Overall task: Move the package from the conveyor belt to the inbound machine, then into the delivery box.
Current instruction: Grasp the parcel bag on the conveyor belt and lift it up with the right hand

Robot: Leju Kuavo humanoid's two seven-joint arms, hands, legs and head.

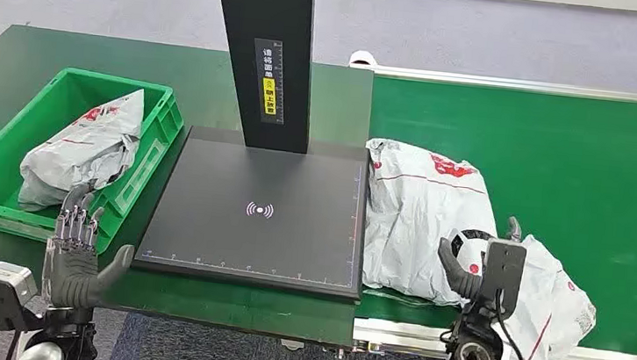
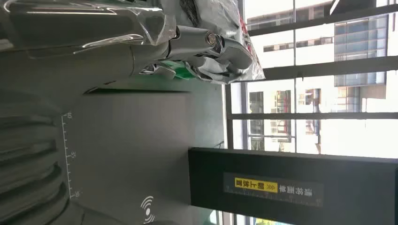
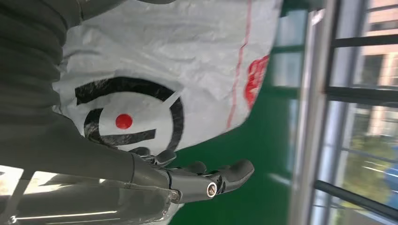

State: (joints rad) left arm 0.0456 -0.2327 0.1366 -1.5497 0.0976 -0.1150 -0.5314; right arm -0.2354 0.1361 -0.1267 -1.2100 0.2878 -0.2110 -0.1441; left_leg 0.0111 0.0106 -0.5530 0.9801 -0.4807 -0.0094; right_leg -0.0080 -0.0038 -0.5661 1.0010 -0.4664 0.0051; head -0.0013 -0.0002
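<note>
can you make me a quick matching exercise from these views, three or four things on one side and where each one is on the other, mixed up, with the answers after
Things:
1. green crate
2. black scanner platform
3. package with the round black logo
4. left hand

Places:
A. lying on the green conveyor belt, by the right hand
B. at the crate's near edge, fingers raised
C. on the dark table, left of the platform, with a grey package inside
D. between the crate and the belt, nothing on it

Pairs: 1-C, 2-D, 3-A, 4-B
</note>
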